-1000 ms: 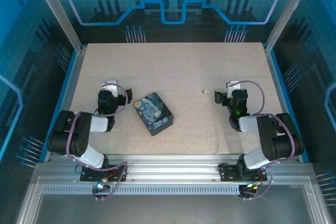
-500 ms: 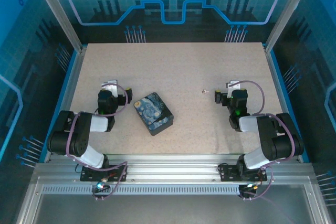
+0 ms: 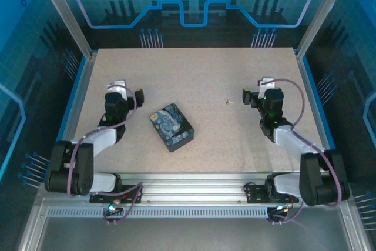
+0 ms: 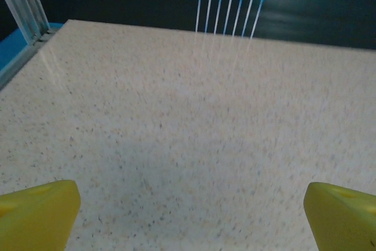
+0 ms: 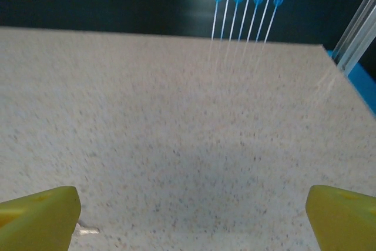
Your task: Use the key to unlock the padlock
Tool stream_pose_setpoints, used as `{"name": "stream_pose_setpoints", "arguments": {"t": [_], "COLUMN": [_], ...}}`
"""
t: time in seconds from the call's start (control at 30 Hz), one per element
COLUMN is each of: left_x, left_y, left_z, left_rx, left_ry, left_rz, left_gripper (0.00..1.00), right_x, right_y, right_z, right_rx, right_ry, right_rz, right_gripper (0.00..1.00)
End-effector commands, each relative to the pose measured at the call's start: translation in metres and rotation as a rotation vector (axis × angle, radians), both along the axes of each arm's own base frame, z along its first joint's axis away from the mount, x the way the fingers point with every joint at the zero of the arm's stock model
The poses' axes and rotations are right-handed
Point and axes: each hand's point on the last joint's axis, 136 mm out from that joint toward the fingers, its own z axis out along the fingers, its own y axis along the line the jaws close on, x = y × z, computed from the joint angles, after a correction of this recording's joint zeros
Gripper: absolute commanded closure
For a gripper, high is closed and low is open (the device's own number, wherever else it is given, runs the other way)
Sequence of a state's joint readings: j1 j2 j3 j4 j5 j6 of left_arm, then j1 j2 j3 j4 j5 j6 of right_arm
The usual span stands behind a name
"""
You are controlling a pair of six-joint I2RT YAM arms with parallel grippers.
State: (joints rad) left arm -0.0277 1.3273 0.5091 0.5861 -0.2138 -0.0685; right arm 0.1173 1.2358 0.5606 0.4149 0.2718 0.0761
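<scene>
Well, the big speckled desk [image 3: 205,74] takes up most of the top view. The left arm [image 3: 94,142] and the right arm [image 3: 294,139] are raised well above it. Both have lifted their jaws higher above the desk than a second ago.

The blue-and-yellow box [image 3: 171,126] sits near the middle, closer to the left arm, in the same spot as before. What is inside it cannot be seen.

The key [image 3: 229,103] is a tiny pale speck on the desk, between the box and the right jaws and closer to the jaws. It has not moved. From the right wrist it is a blurry pale bit at the bottom edge, half hidden beside a yellow tip [image 5: 38,216].

Both wrist views cut the yellow tips [image 4: 35,213] off at the bottom corners. The left jaws are spread wide and hold nothing. The right jaws are spread wide too, and they are empty.
</scene>
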Motion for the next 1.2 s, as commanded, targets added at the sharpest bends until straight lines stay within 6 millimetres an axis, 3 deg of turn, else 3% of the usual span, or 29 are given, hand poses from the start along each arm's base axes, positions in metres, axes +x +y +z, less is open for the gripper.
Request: {"name": "stream_pose_setpoints", "arguments": {"t": [0.0,0.1,0.17,0.3,0.47,0.67,0.77,0.9,1.17], "left_x": [-0.007,-0.015,-0.016,-0.026,-0.059,-0.103,-0.114,-0.116,-0.092], "left_y": [0.014,0.015,-0.002,-0.03,-0.067,-0.114,-0.124,-0.13,-0.155], "left_z": [0.025,0.032,0.037,0.034,0.012,-0.031,-0.042,-0.047,-0.044], "left_rx": [-0.171,-0.431,-0.535,-0.658,-0.706,-0.724,-0.718,-0.709,-0.733], "left_ry": [0.022,0.085,0.101,0.176,0.358,0.57,0.593,0.596,0.592], "left_rz": [0.118,0.182,0.099,0.006,-0.058,-0.1,-0.1,-0.105,-0.182], "left_gripper": [0.01,0.01,0.01,0.01,0.02,0.08,0.09,0.09,0.11], "right_x": [-0.014,-0.025,-0.038,-0.039,-0.058,-0.086,-0.096,-0.107,-0.116], "right_y": [0.012,0.024,0.014,0.043,0.079,0.126,0.144,0.165,0.202], "right_z": [0.007,0.027,0.023,0.029,0.028,0.002,-0.01,-0.028,-0.052], "right_rx": [0.112,0.279,0.483,0.689,0.654,0.557,0.522,0.476,0.433], "right_ry": [0.066,0.066,0.148,0.191,0.299,0.448,0.5,0.563,0.657], "right_rz": [0.03,0.061,-0.084,0.073,0.174,0.273,0.295,0.321,0.369], "right_gripper": [0.0,0.0,0.0,0.0,0.0,0.0,0.0,0.02,0.06]}}
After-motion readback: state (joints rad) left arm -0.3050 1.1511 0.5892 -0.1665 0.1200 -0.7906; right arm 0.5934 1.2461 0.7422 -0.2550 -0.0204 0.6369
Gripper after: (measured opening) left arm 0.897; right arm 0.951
